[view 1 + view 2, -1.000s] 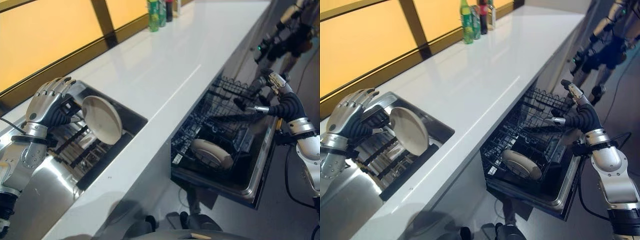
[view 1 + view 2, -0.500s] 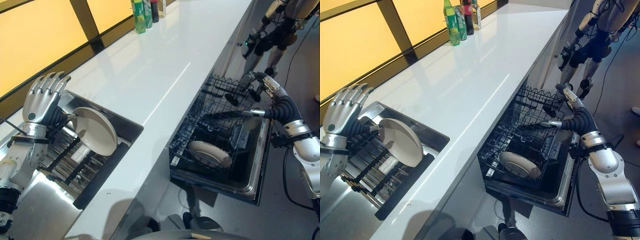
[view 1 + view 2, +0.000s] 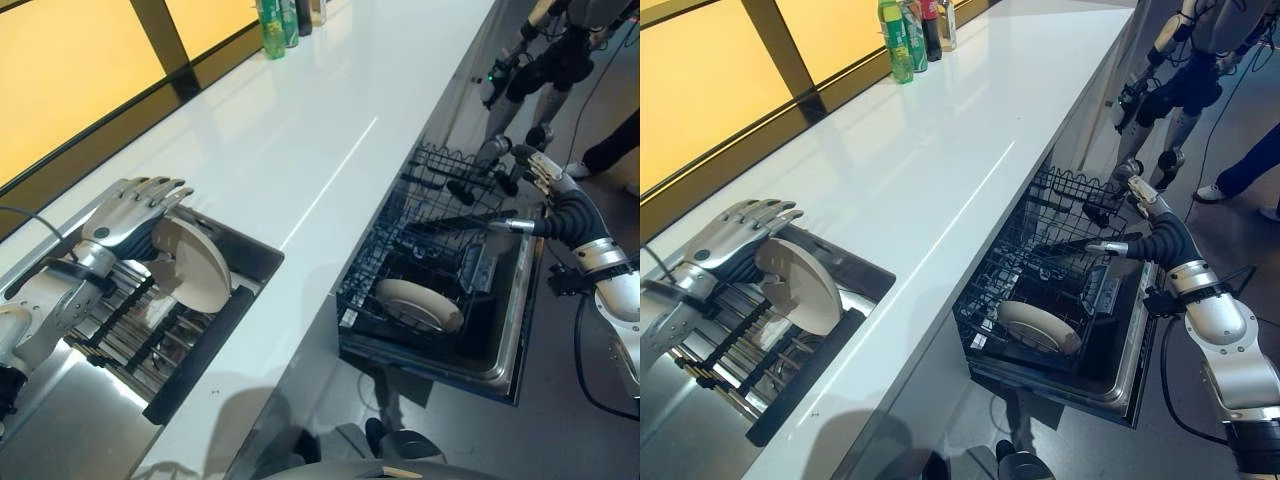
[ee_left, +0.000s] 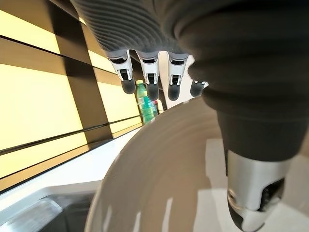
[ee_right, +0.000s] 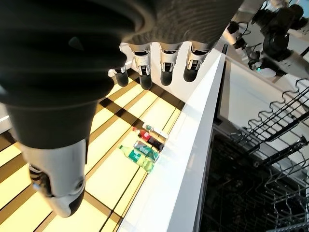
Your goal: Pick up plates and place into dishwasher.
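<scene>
A white desk [image 3: 300, 130] is running past a sink rack [image 3: 130, 325]; there the left hand [image 3: 125, 215] is reaching over an upright plate [image 3: 195, 262], fingers [image 4: 147, 72] straight. The right hand [image 3: 545, 190] is hovering above the dishwasher rack [image 3: 430, 240], fingers [image 5: 164, 60] spread.

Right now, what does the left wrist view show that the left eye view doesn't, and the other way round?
Left wrist view alone: the close look, the plate's inner face under the left hand, fingers straight past its upper rim, thumb over the face.

Left eye view alone: the sink with its rack, the open dishwasher with a second plate in its basket, and the right hand open above the basket.

Both: the plate, the left hand, the white counter, the green bottle.
</scene>
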### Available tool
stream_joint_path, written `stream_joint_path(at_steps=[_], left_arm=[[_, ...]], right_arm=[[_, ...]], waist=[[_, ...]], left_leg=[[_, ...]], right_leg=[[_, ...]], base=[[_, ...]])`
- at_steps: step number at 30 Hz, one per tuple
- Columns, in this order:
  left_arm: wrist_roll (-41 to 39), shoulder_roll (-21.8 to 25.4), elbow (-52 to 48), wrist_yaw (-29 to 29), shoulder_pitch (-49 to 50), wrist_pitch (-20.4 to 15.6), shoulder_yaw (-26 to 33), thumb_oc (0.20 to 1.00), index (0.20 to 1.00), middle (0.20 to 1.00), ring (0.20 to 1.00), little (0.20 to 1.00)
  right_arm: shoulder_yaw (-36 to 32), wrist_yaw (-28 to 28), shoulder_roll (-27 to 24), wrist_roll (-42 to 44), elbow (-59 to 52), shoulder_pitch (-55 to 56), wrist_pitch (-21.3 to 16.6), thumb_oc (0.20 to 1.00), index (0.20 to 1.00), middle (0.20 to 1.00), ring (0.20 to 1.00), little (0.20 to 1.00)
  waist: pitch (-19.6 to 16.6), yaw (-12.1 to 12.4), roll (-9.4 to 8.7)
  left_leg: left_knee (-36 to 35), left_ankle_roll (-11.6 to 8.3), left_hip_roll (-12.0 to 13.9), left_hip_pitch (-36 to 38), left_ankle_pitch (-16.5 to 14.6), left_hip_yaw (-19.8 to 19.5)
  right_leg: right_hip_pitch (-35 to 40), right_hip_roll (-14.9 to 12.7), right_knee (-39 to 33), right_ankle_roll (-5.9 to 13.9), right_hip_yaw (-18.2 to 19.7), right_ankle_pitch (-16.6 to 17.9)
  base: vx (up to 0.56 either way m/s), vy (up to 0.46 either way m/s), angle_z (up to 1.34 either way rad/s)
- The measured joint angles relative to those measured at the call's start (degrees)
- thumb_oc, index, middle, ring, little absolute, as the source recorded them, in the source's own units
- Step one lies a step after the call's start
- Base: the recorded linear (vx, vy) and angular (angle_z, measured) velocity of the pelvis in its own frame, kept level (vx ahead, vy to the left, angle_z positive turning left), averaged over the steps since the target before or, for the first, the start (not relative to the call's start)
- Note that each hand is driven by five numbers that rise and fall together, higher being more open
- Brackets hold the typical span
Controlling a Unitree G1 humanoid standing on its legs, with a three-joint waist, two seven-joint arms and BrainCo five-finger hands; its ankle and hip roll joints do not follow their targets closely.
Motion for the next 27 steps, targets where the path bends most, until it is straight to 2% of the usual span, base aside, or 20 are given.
stream_joint_path(at_steps=[4, 12, 22, 23, 24, 25, 27], left_arm=[[0.02, 0.01, 0.73, -0.85, -2.08, -0.02, -3.1, 1.0, 1.0, 1.0, 1.0, 1.0], [0.04, 0.29, 4.94, 2.59, -7.55, 0.59, -4.66, 1.0, 1.0, 1.0, 1.0, 1.0], [-1.23, 1.78, 4.91, -1.38, -9.38, 0.56, -5.1, 1.0, 1.0, 1.0, 1.0, 1.0], [-1.29, 1.83, 4.91, -2.07, -9.7, 0.72, -5.11, 0.878, 0.878, 0.878, 0.878, 0.878], [-1.36, 1.82, 4.92, -2.57, -10.21, 1.21, -5.1, 0.633, 0.633, 0.633, 0.633, 0.633], [-1.42, 1.88, 4.91, -3.09, -10.34, 1.22, -5.06, 0.2, 0.2, 0.2, 0.2, 0.2], [-1.81, 2.12, 4.74, -4.12, -10.34, 1.19, -5.02, 0.2, 0.2, 0.2, 0.2, 0.2]], right_arm=[[1.47, -0.01, -1.61, -0.01, 0.02, -0.14, 0.26, 1.0, 1.0, 1.0, 1.0, 1.0], [1.48, -0.19, -1.87, -0.01, 0.11, -0.4, 0.75, 1.0, 1.0, 1.0, 1.0, 1.0], [3.78, -0.71, -1.87, -0.04, 0.32, -1.46, 0.77, 1.0, 1.0, 1.0, 1.0, 1.0], [3.77, -0.71, -1.9, -0.04, 0.31, -1.51, 0.77, 1.0, 1.0, 1.0, 1.0, 1.0], [3.77, -0.71, -1.88, -0.04, 0.32, -1.57, 0.77, 1.0, 1.0, 1.0, 1.0, 1.0], [3.77, -0.7, -1.88, -0.05, 0.34, -1.56, 0.78, 1.0, 1.0, 1.0, 1.0, 1.0], [3.78, -0.7, -1.86, -0.07, 0.37, -1.56, 0.79, 1.0, 1.0, 1.0, 1.0, 1.0]], waist=[[1.01, -0.06, 0.12], [3.2, -0.23, 0.08], [4.01, -0.26, 0.16], [4.23, -0.21, 0.15], [4.67, -0.17, 0.16], [4.88, -0.14, 0.24], [5.05, -0.01, 0.5]], left_leg=[[-0.03, 0.13, -0.18, -0.53, 0.16, 0.11], [-0.09, 0.29, -0.34, -2.24, 0.59, 1.27], [-0.33, 0.49, -0.59, -2.95, 1.14, 1.43], [-0.16, 0.49, -0.62, -3.08, 1.14, 1.4], [-0.15, 0.48, -0.63, -3.02, 1.2, 1.4], [-0.2, 0.48, -0.65, -3.05, 1.32, 1.38], [-0.15, 0.48, -0.7, -3.07, 1.38, 1.21]], right_leg=[[-0.64, -0.22, 0.04, 0.21, -0.21, 0.16], [-2.83, -0.42, 0.05, 0.47, -0.23, 1.03], [-3.6, -0.7, -0.25, 0.66, -0.45, 1.71], [-3.65, -0.74, -0.17, 0.69, -0.5, 1.74], [-3.57, -0.78, -0.22, 0.73, -0.6, 1.83], [-3.59, -0.82, -0.28, 0.7, -0.73, 1.92], [-3.52, -0.9, -0.27, 0.71, -1.02, 1.95]], base=[[-0.01, 0.054, -0.01], [-0.03, 0.036, -0.08], [0.01, 0.009, 0.0], [0.0, 0.0, 0.0], [0.0, 0.0, 0.0], [0.0, 0.0, 0.0], [0.0, -0.015, 0.05]])
